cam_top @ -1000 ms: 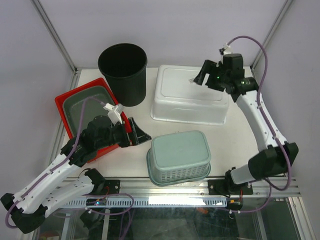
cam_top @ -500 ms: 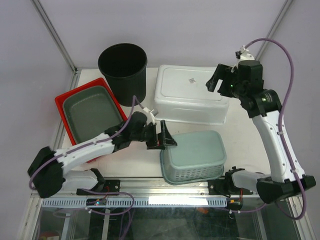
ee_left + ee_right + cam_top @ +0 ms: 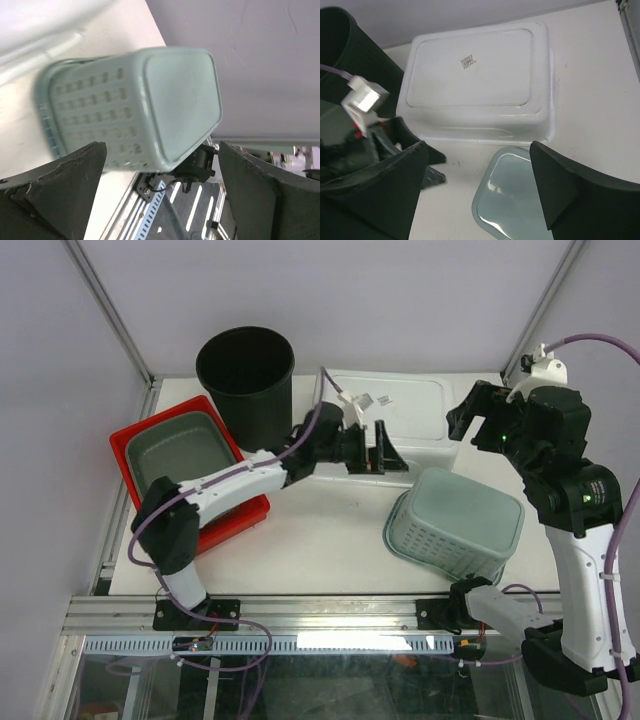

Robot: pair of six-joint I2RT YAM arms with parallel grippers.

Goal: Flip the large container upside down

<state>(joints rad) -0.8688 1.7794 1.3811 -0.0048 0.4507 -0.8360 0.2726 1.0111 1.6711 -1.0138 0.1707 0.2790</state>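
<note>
Already inverted, white container lies beside left gripper.

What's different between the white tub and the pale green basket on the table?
The white tub has smooth, solid walls, while the green basket has sides pierced with rows of holes. The white tub looks the larger of the two. The white tub carries a small sticker on its base, and the green basket's base is plain. Both are rectangular with rounded corners, and both lie bottom up.
</note>
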